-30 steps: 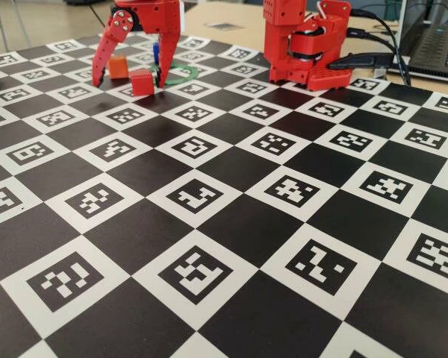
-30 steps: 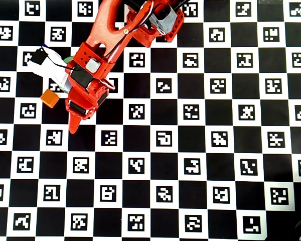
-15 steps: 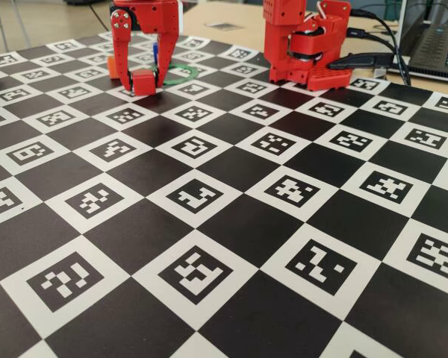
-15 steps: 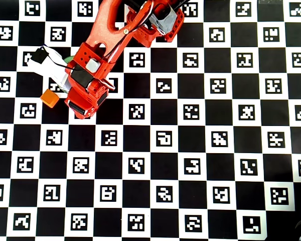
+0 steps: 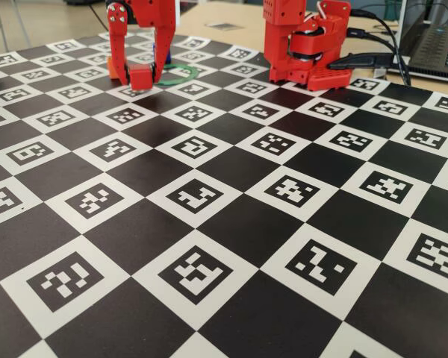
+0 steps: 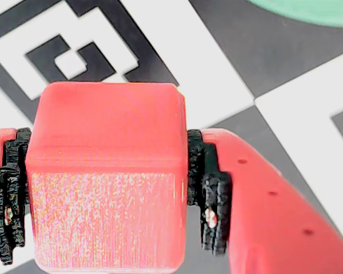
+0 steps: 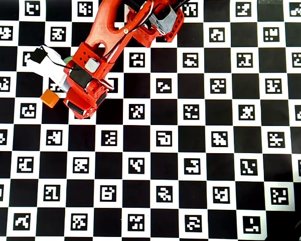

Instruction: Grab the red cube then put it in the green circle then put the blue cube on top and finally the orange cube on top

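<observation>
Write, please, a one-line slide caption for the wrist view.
Gripper fingers clamp the red cube above the marker board, with the green circle just ahead.

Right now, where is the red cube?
The red cube sits clamped between the gripper's black pads in the wrist view, just short of the green circle at the top right edge.

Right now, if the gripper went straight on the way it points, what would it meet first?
The gripper, shut on the red cube, points down at the checkered board. The cube would probably meet the board first, short of the green circle; its height above the board is unclear.
</observation>
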